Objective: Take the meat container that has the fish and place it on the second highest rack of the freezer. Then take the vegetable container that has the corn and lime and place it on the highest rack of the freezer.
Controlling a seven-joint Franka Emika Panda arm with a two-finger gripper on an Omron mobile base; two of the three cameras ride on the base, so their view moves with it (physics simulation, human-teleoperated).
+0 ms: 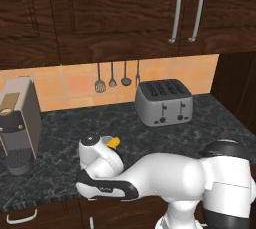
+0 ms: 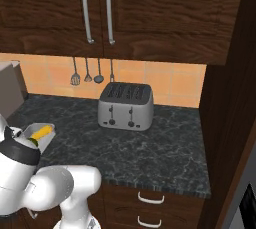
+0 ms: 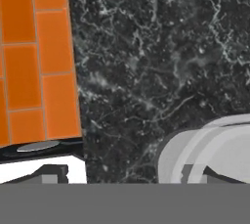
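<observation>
Your gripper: fingertips sit hidden behind the arm, so you cannot tell whether they are apart or together | corn (image 2: 42,132) lies in a pale tray (image 2: 44,142) near the counter's (image 2: 160,148) middle, partly behind the arm | toaster (image 1: 164,102) stands at the counter's back edge | coffee machine (image 1: 19,123) at the left end.

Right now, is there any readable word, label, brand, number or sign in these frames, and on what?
None can be read.
Toaster: small front controls, no legible markings.
Coffee machine: no lettering visible.
Robot arm: a faint mark on its dark band, too small to read.
</observation>
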